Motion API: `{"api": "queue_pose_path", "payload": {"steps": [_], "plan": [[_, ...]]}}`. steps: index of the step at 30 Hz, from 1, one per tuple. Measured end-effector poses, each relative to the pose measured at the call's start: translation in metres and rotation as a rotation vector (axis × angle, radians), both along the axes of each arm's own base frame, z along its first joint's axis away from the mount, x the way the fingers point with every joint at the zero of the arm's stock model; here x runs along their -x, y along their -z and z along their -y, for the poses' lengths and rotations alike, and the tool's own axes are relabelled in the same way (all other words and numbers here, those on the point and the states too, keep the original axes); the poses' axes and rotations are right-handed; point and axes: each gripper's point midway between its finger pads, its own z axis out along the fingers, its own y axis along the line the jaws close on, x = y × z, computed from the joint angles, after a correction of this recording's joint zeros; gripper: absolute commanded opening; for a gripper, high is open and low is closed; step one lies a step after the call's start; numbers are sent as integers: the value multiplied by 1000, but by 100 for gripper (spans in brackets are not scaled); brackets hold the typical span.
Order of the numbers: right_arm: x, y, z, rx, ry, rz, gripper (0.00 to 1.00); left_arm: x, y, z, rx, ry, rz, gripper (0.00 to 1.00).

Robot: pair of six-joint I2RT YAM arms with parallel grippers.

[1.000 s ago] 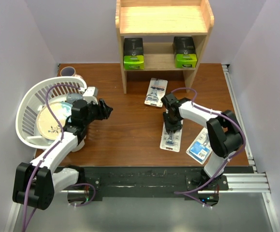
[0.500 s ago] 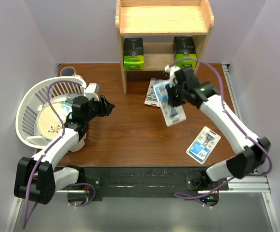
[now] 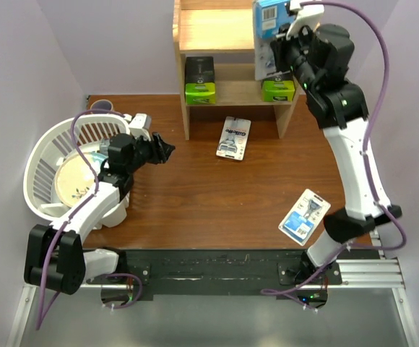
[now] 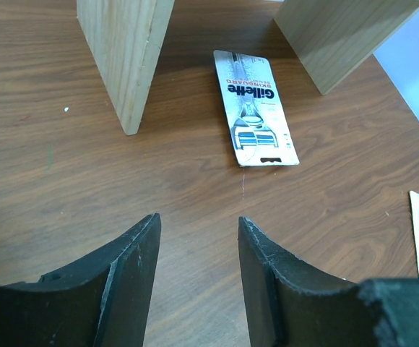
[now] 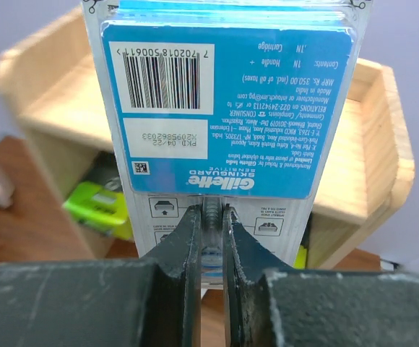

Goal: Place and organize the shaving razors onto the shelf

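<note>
- The Gillette blister card (image 3: 267, 32), lying on the surface (image 3: 209, 202) a second earlier, now hung at 1 o'clock over the shelf (image 3: 217, 29) top tier.
- The right pincer (image 5: 211, 217) clenched the raised ridge on its face; placement seemed next.
- The left pincer (image 4: 199, 231) stayed released at 9 o'clock.

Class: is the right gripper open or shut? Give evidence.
Shut: the right gripper presses its fingers on both sides of the raised ridge on the razor blister card.

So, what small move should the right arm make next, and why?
Probably ease the right gripper down toward the shelf's top tier. It is shut on a blister card above that tier's right side, the tier looks bare, and the lower tier already holds two black boxes.
</note>
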Motion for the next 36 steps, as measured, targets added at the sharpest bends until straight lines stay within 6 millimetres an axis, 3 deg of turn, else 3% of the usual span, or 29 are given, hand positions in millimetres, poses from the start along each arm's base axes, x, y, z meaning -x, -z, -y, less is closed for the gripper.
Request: {"api": "queue_pose_path", "payload": {"steps": [4,8,11,13,17,18,21,24,29,36], "plan": [[-60,12,27,-32,113,-12,0,0,0,1,0,5,1,52],[-96,36,46,-43,180,-43,0,1,-1,1,-8,13,8,52],[-102,38,50,-60,193,-39,0,1,-3,1,-22,20,24,52],[-103,27,52,-82,199,-3,1,2,-4,0,-30,23,31,53],[-109,7,57,-139,207,66,11,2,-3,0,-47,30,38,53],[-111,4,58,-148,210,78,16,2,-3,0,-48,31,38,53],[-124,2,61,-176,219,105,20,2,-2,-1,-60,35,42,53],[-145,12,61,-192,229,116,21,3,0,-1,-71,38,39,53],[-177,51,59,-186,243,67,25,3,3,-2,-87,42,39,53],[-181,46,60,-215,243,95,33,2,6,-2,-93,44,34,53]]}}
